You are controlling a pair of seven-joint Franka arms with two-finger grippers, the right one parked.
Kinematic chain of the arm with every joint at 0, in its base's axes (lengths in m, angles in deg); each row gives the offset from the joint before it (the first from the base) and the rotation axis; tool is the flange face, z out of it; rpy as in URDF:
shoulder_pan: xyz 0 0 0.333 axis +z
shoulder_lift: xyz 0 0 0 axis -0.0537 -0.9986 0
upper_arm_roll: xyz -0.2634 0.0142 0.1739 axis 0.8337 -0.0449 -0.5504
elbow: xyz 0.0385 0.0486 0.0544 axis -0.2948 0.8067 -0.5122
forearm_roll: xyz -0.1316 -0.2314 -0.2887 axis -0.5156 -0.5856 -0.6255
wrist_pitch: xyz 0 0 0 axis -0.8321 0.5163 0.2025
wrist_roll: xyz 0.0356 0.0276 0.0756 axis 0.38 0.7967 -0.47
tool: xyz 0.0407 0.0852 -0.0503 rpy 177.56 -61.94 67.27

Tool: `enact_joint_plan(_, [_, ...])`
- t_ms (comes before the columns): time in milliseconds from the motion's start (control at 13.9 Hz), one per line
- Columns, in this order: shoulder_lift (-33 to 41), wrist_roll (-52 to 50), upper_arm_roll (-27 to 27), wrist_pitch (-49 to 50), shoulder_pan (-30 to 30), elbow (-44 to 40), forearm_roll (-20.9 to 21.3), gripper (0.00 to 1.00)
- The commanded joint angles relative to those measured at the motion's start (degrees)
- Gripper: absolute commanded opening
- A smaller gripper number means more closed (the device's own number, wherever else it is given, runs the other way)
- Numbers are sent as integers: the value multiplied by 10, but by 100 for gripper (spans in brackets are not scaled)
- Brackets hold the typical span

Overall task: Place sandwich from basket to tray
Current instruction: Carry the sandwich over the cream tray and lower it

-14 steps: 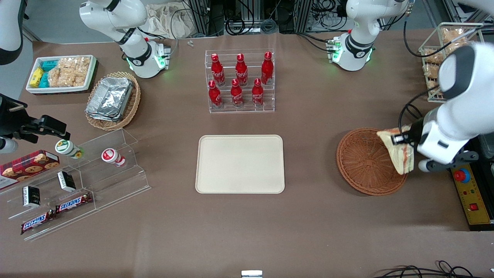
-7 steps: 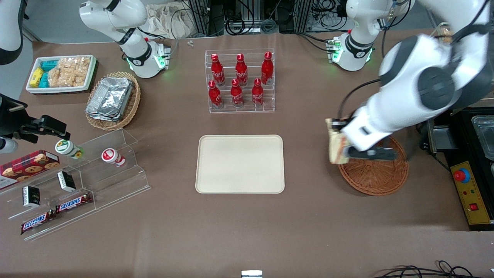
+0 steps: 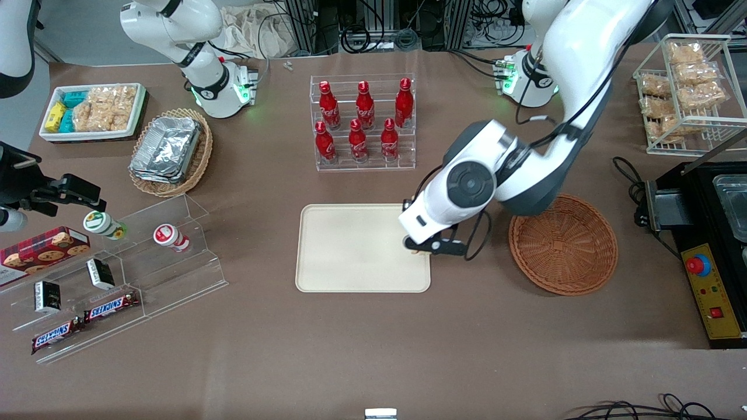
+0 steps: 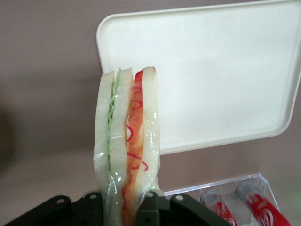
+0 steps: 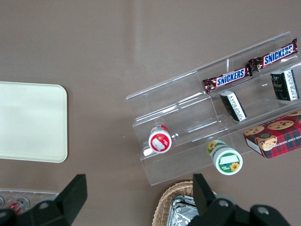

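Note:
My left gripper [image 3: 428, 247] hangs over the edge of the cream tray [image 3: 350, 248] that faces the basket, with the wrist covering it in the front view. In the left wrist view the gripper [image 4: 123, 208] is shut on the sandwich [image 4: 127, 141], a wrapped wedge of white bread with green and red layers, held edge-on. The tray [image 4: 211, 80] lies below it, its corner just past the sandwich's tip. The reddish-brown wicker basket [image 3: 563, 245] stands empty beside the tray, toward the working arm's end of the table.
A clear rack of red bottles [image 3: 363, 122] stands farther from the front camera than the tray. A clear stepped shelf with snacks [image 3: 117, 274], a tan basket of foil containers [image 3: 169, 153] and a white bin [image 3: 93, 111] lie toward the parked arm's end. A wire rack [image 3: 683, 93] holds bagged snacks.
My left gripper has carried the sandwich from above the basket across the table to above the tray's edge. The basket is now almost fully visible and empty.

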Motion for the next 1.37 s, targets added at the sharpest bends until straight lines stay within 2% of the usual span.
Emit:
enact_joint_plan(0, [-65, -9, -1, -54, -13, -15, 45, 0])
enact_joint_plan(144, [-91, -20, -2, -77, -14, -16, 74, 0])
enact_joint_plan(722, [-124, -55, -3, -132, -17, -15, 118, 0])
enact_joint_plan(938, [-128, -56, -3, -134, -20, -15, 127, 9])
enact_joint_plan(1082, [-138, -57, -19, -145, -38, -16, 134, 29])
enact_joint_plan(1155, [-137, -60, -21, -145, -39, -16, 135, 43])
enact_joint_plan(1227, [-136, -70, -21, -145, -39, -16, 135, 58])
enact_joint_plan(1299, [-133, -79, -22, -143, -39, -16, 136, 82])
